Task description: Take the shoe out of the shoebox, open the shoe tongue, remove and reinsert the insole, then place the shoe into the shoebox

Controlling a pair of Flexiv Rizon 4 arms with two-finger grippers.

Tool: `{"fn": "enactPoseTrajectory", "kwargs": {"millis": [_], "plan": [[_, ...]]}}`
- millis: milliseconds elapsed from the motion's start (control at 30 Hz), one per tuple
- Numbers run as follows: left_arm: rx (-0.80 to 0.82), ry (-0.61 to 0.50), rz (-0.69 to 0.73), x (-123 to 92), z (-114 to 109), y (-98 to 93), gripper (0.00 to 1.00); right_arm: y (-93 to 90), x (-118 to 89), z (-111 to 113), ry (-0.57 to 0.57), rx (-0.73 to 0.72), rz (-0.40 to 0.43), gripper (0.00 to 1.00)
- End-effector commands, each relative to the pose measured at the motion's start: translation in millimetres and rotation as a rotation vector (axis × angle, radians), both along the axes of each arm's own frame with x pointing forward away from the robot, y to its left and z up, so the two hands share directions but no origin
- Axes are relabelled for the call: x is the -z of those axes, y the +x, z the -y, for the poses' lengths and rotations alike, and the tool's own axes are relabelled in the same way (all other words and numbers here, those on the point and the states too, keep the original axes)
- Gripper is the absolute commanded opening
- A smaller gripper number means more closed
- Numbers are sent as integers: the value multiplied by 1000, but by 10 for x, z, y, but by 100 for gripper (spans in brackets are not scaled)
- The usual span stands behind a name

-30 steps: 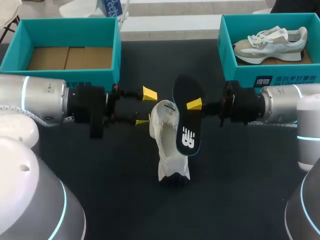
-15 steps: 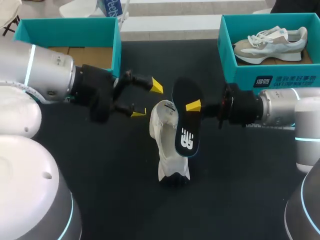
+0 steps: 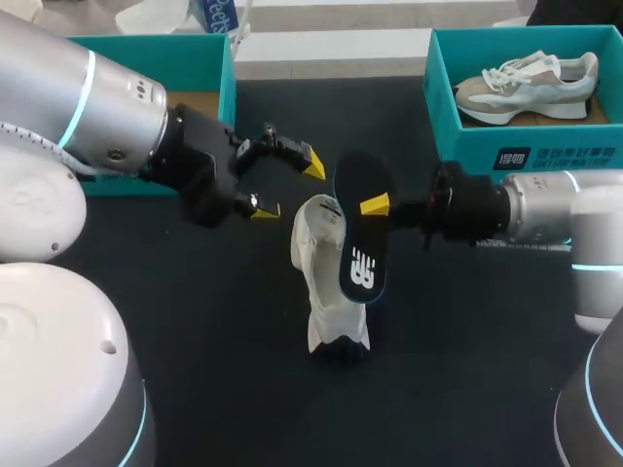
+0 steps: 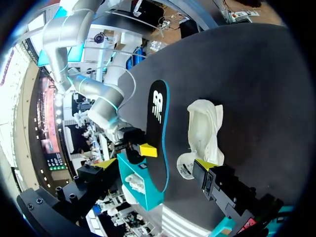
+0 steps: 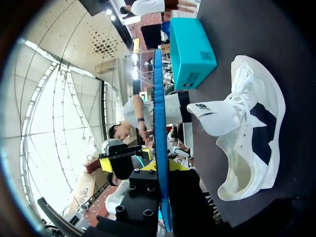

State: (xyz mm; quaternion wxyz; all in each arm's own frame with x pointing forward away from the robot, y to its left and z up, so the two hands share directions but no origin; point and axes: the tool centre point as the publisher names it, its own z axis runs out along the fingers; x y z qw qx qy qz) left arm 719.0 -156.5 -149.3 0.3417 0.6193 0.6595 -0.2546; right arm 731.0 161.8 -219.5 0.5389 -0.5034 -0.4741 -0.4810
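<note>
At the worktop's (image 3: 195,341) far left corner the empty shoebox (image 3: 195,49) sits with its cardboard floor bare. In front of it the left gripper (image 3: 288,187) has drawn away from the shoe over the last second. It was level with the collar and almost touching it; now it hangs raised and tilted, closer to the box, with its yellow tips spread wide and holding nothing.

The shoe (image 3: 326,282) has not moved. It rests in the middle of the worktop, heel toward the near edge, its mouth gaping.

Just right of it the insole (image 3: 362,233) is fully out of the shoe, held on edge above the collar. The right gripper (image 3: 370,206) pinches it near its far end and has barely shifted.

At the far right corner a second shoebox (image 3: 443,107) holds the other shoe (image 3: 531,83).

The removal looks done. With the left gripper backed off, the shoe has no brace, so feeding the insole back in will probably need that arm to return and steady the shoe first.
</note>
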Motion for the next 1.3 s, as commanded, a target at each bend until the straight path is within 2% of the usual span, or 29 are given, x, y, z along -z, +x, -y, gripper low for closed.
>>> {"fn": "enactPoseTrajectory", "kwargs": {"millis": [33,233,267,533,667,933,1033,1300], "plan": [[-3,15,-1,-6,16,2,100,9,15,-30,1,2,-3,0],[-162,124,-68,-57,38,38,100,-5,17,-41,1,9,-5,0],[-193,174,-67,-62,52,47,100,-10,17,-43,1,11,-5,0],[-225,288,-129,-88,94,151,100,-40,23,-68,3,20,-9,0],[-211,387,-151,-143,120,175,100,-49,30,-76,6,23,-13,0],[-213,587,-131,-211,198,210,100,-55,39,-84,9,27,-15,0],[-246,684,-41,-192,201,248,100,-59,40,-85,9,28,-14,0],[-246,684,-41,-192,201,248,100,-64,43,-84,12,21,-12,0]]}}
